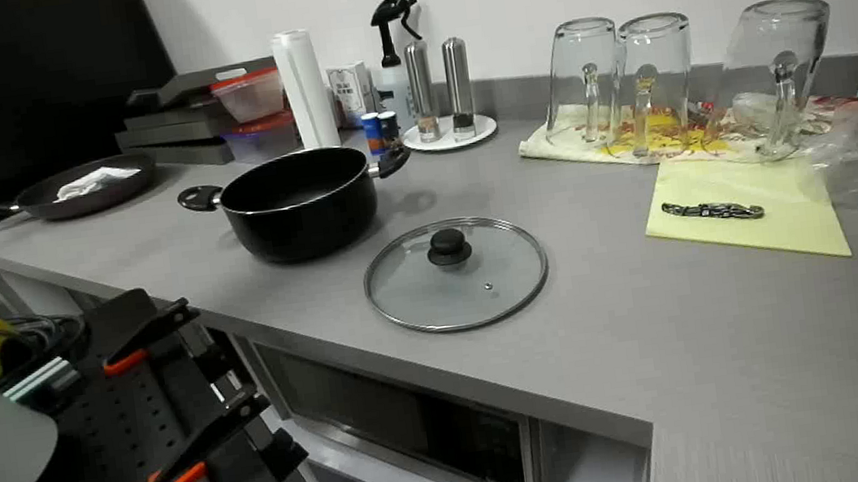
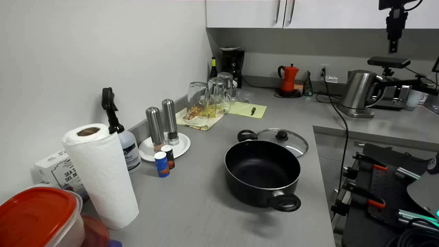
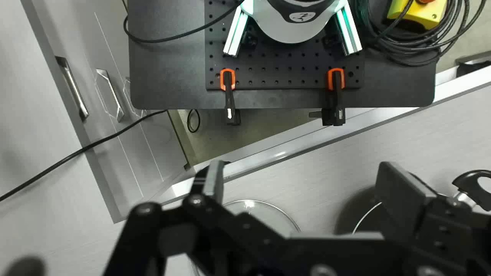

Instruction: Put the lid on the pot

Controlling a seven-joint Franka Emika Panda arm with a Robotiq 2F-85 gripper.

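The clear glass lid [image 1: 435, 293] lies flat on the grey counter, its black knob up. In an exterior view, the lid [image 2: 294, 144] is partly hidden behind the pot. The black pot [image 1: 305, 227] stands upright and uncovered beside the lid, its dark inside showing; it also shows in an exterior view [image 2: 262, 171]. My gripper [image 3: 307, 182] is open, its fingers wide apart with nothing between them. It hangs high at the upper right of an exterior view [image 2: 393, 46], apart from both things. In the wrist view, the fingers partly cover the lid [image 3: 264, 216] and the pot [image 3: 355, 214].
Tall glass mugs [image 1: 647, 83] stand upside down on a cloth at the back. Steel grinders [image 1: 420, 86] on a white plate, a paper roll [image 1: 305, 88] and a frying pan [image 1: 87, 189] stand behind the pot. The counter's front edge [image 1: 410, 354] runs close to the lid.
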